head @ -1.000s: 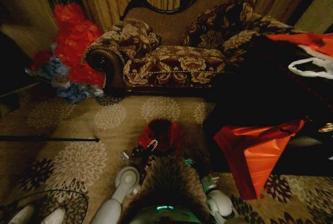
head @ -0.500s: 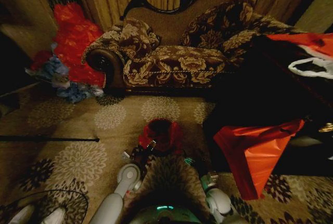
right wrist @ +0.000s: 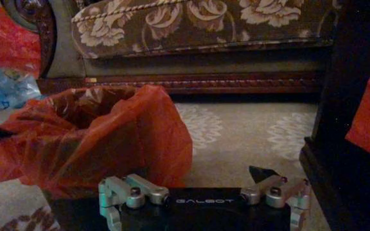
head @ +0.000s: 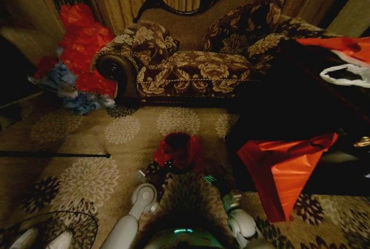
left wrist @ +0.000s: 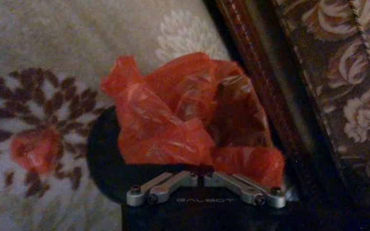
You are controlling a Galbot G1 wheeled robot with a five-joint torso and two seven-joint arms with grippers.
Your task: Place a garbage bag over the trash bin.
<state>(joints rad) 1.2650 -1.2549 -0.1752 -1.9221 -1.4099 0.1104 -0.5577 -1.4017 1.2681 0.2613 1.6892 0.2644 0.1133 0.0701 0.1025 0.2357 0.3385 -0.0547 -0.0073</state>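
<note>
Garbage bag (right wrist: 101, 139), crinkled shiny red film, draping round black trash bin (left wrist: 108, 159)

Crumpled red garbage bag (head: 178, 148) drapes, apparently open-mouthed, over the black trash bin (left wrist: 104, 159).

The garbage bag (left wrist: 191, 120) covers almost all of the trash bin (left wrist: 104, 159) beneath my left gripper (left wrist: 202, 169); only a dark sliver of its side shows. My fingertips there are nearly closed at the red film. In my right wrist view the bin (right wrist: 85, 209) is hidden behind film and my own right gripper (right wrist: 204, 192), whose fingers run off the edge. From my head, both grippers sit in shadow, too dim to resolve.
</note>
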